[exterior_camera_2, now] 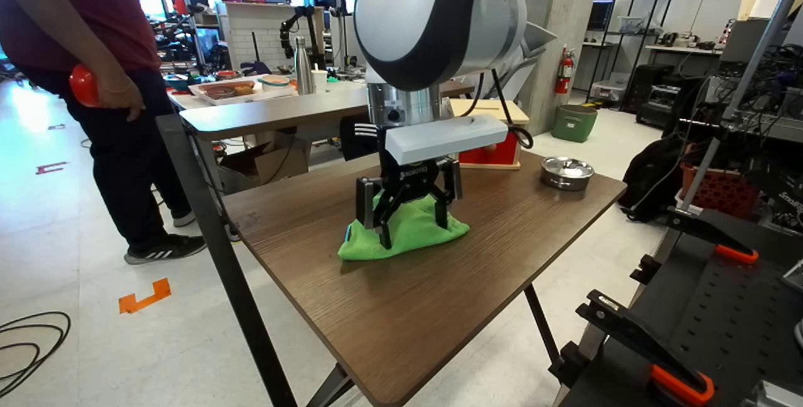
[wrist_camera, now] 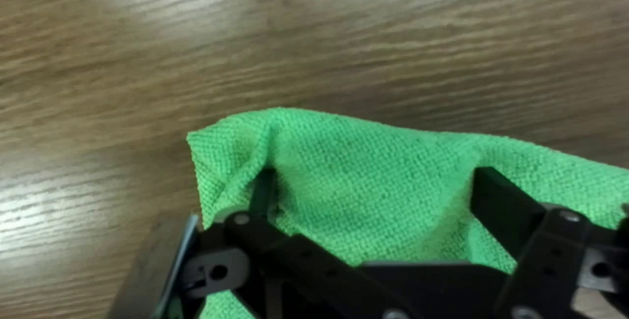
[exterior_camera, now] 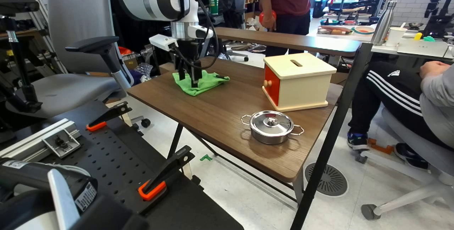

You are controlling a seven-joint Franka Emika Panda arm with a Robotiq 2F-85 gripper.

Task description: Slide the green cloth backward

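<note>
A green cloth (exterior_camera: pixel 209 83) lies crumpled on the brown wooden table (exterior_camera: pixel 227 107). It also shows in an exterior view (exterior_camera_2: pixel 411 237) and in the wrist view (wrist_camera: pixel 373 201). My gripper (exterior_camera: pixel 188 81) is right above it, pointing down, with its fingertips at the cloth in both exterior views (exterior_camera_2: pixel 413 236). In the wrist view the fingers (wrist_camera: pixel 376 174) are wide apart with cloth between and under them. Small folds show beside both fingertips, which seem to press into the cloth. The part of the cloth below the gripper's body is hidden.
A silver lidded pot (exterior_camera: pixel 271 127) stands near the table's end, also seen in an exterior view (exterior_camera_2: pixel 566 174). A wooden box with a red front (exterior_camera: pixel 301 81) stands near it. A raised shelf (exterior_camera: pixel 291 41) runs along one long side of the table.
</note>
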